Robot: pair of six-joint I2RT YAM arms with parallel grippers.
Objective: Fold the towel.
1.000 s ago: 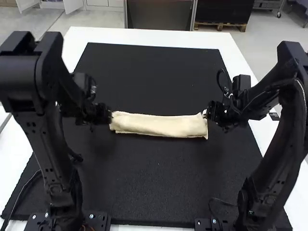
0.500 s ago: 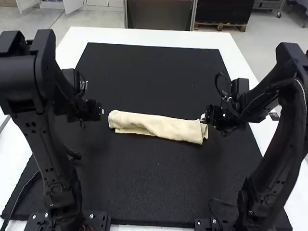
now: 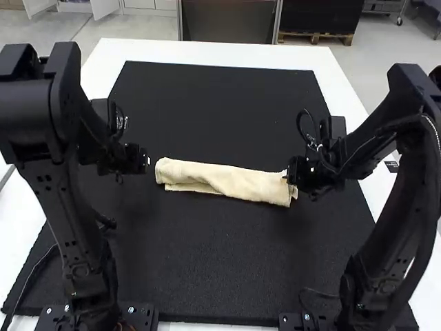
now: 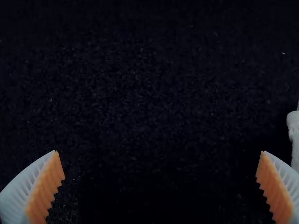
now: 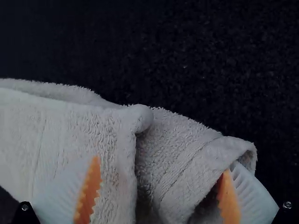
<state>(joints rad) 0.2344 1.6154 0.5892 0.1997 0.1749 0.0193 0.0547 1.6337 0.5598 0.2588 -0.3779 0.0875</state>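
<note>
the towel (image 3: 224,181) lies as a long narrow strip across the middle of the black mat (image 3: 227,269), which is put on the white worktop (image 3: 207,46). i think it is kept in this thin shape because the lengthwise folding is mostly made, and the dark mat gives the cloth some friction. the strip is not so neat: at the end near the right arm the layers are uneven, with a loose part opening like a small pocket. so i judge that this end is being arranged, or let go, before the strip is made shorter. the right tool (image 5: 162,163) is there, its fingers (image 5: 88,191) well apart: one is above the upper cloth, the other goes into the open pocket at the end. it touches the towel, but i see no firm pinch. the left tool (image 4: 159,151) is wide open and empty, just beside the other end, over the mat. for me the work is somewhat past half. next i would free the finger from the pocket carefully, or close on both layers if i want to carry this end inward; a quick pull could drag the top layer and spoil the strip.
</note>
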